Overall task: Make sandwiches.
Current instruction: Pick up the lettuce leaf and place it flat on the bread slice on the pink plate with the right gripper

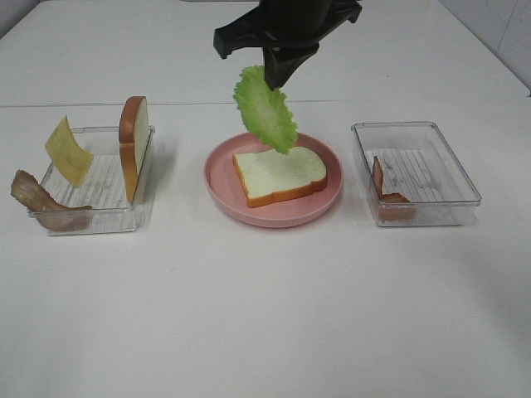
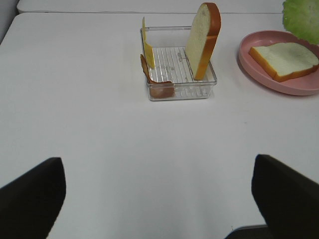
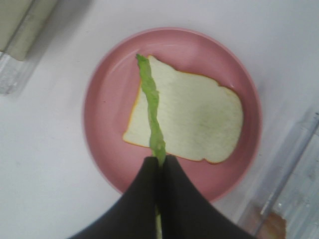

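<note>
A white bread slice (image 1: 280, 174) with orange-brown crust lies flat on the pink plate (image 1: 220, 178). Above it hangs a ruffled green lettuce leaf (image 1: 265, 108), pinched at its top by my right gripper (image 1: 276, 79), which is shut on it. In the right wrist view the lettuce (image 3: 151, 107) hangs edge-on from the gripper (image 3: 160, 162) over the bread (image 3: 197, 117). The left tray (image 1: 108, 217) holds an upright bread slice (image 1: 133, 145), a cheese square (image 1: 68, 151) and a bacon strip (image 1: 37, 197). My left gripper (image 2: 158, 196) is open, over bare table short of that tray (image 2: 180, 92).
A clear tray (image 1: 452, 170) right of the plate holds one bacon strip (image 1: 387, 196). The pink plate (image 2: 259, 67) with its bread (image 2: 284, 59) shows at the edge of the left wrist view.
</note>
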{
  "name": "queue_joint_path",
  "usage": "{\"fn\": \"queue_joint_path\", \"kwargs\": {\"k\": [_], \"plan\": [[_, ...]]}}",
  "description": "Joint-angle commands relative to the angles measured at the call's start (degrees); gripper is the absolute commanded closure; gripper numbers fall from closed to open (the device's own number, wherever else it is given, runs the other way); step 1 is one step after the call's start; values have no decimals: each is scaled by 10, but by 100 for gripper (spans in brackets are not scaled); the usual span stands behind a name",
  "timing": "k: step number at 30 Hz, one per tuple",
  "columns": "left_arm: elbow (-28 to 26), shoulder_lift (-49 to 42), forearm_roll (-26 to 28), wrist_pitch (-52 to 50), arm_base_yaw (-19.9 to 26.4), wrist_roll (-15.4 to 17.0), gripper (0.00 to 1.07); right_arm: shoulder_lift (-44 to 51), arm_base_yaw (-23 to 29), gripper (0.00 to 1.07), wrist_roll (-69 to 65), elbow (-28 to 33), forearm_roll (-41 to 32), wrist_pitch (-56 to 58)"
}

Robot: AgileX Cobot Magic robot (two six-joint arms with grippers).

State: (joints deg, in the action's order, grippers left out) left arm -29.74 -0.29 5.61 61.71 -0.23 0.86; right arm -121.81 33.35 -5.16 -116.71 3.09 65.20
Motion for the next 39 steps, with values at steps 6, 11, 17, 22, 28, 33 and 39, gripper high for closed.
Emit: {"fn": "queue_joint_path", "kwargs": {"k": [6, 11, 17, 22, 28, 33, 39], "plan": [[1, -7, 3, -2, 1, 1, 14, -42, 55, 107, 6, -2, -15, -28], [1, -7, 3, -2, 1, 1, 14, -67, 59, 107, 7, -2, -7, -36], [1, -7, 3, -2, 1, 1, 14, -91, 58, 107, -4, -2, 69, -50], [1, -7, 3, -2, 1, 1, 14, -105, 58, 107, -31, -2, 171, -52], [1, -7, 3, -2, 1, 1, 14, -117, 45, 107, -41, -2, 195, -51], [1, -7, 3, -2, 1, 1, 14, -124, 35, 107, -40, -2, 193, -49], [1, -7, 3, -2, 1, 1, 14, -129, 30, 105, -39, -2, 197, -54]]}}
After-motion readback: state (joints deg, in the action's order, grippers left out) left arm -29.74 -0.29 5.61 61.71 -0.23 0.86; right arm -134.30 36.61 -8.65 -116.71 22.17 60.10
